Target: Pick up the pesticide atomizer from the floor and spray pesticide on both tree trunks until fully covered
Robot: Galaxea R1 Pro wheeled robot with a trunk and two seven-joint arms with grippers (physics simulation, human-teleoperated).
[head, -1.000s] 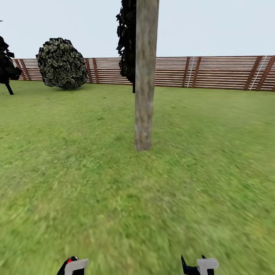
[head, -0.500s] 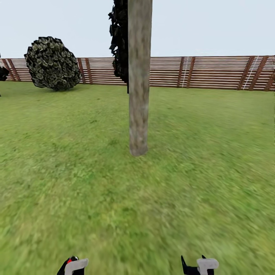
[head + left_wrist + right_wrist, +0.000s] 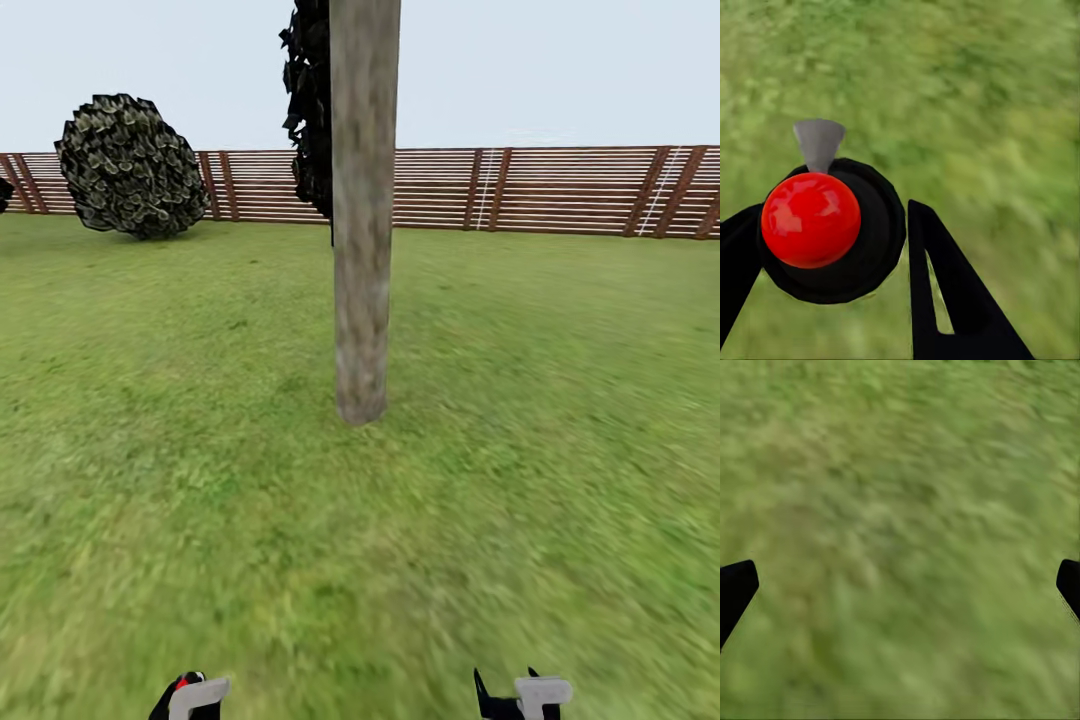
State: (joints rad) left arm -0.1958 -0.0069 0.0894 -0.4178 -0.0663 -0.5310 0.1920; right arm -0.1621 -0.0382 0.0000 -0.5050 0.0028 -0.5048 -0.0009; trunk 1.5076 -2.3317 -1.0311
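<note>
A fenced garden under open sky: green lawn (image 3: 180,420), a brown slatted wooden fence (image 3: 560,190), a round bush (image 3: 130,165), a bare tree trunk (image 3: 362,250)

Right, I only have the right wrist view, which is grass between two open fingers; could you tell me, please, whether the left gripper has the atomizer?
Observer: Yes. In the left wrist view the left gripper is shut on the atomizer, a black body with a red ball.
Operator: Thank you. Is a tree in front of us?
Observer: Yes. In the head view a tree trunk stands upright on the grass, straight ahead.
Operator: And behind it?
Observer: A slatted wooden fence, with a round bush to the left.
</note>
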